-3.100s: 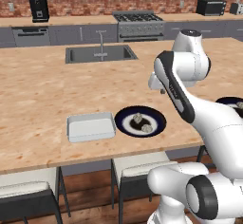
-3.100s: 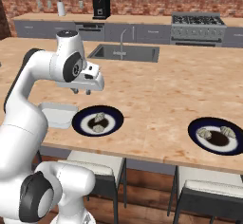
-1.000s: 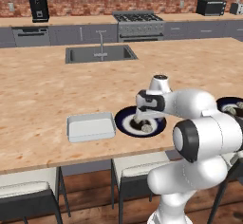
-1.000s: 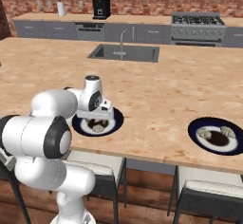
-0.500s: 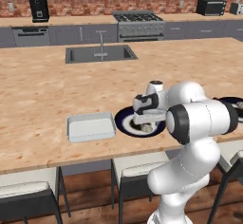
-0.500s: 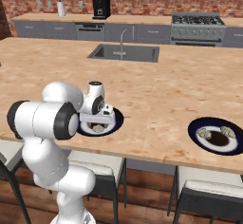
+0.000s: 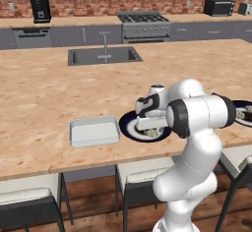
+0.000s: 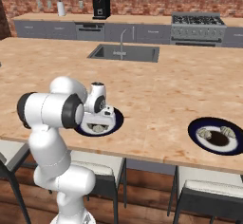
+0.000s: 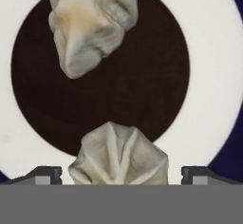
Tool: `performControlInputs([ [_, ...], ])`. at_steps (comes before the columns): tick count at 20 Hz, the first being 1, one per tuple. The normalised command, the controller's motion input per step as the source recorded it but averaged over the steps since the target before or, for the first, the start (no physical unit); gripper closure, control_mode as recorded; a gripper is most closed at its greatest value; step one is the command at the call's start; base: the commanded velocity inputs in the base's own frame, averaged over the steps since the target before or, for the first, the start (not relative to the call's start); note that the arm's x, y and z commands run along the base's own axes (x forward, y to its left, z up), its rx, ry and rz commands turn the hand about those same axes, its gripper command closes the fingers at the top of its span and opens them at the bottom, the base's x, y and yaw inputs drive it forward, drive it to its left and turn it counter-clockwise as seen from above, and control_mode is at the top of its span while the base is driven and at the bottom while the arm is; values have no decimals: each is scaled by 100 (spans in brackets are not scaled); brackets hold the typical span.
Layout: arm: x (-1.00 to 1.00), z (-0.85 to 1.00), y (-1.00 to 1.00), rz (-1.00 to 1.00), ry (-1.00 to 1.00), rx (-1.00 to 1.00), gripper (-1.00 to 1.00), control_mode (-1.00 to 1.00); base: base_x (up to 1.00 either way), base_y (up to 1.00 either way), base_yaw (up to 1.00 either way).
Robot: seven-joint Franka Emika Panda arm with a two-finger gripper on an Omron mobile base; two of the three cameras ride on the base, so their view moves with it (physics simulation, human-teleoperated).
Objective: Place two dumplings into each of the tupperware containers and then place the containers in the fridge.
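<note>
A dark blue plate [image 7: 129, 126] with a white ring sits near the counter's front edge, and my gripper [image 7: 150, 130] is lowered straight onto it. In the hand view the gripper [image 9: 121, 175] is open, its fingertips [image 9: 45, 174] standing either side of one dumpling [image 9: 118, 159] without touching it. A second dumpling [image 9: 92, 23] lies further across the plate's dark centre. A whitish tupperware container [image 7: 94, 131] rests just left of the plate. From the right, the gripper [image 8: 98, 122] hovers over a dumpling [image 8: 98, 128] on the plate [image 8: 115, 120]. The fridge is out of view.
Another dark blue plate [image 8: 195, 132] holding two dumplings [image 8: 205, 133] lies to the right on the counter. A sink [image 7: 103, 55] with a tap is set in the counter's far side. Stools [image 7: 29, 199] stand under the front edge.
The arm has come down from high above the counter. Over the last second the open gripper sank lower onto the plate, around one dumpling.
</note>
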Motion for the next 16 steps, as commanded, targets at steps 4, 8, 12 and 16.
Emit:
performControlInputs([
  [4,0,-16,0,0,4,0,-100,-100,0,0,0],
  [8,0,-12,0,0,3,0,-100,-100,0,0,0],
  [12,0,-18,0,0,2,0,100,-100,0,0,0],
  [16,0,0,0,0,0,0,100,-100,0,0,0],
])
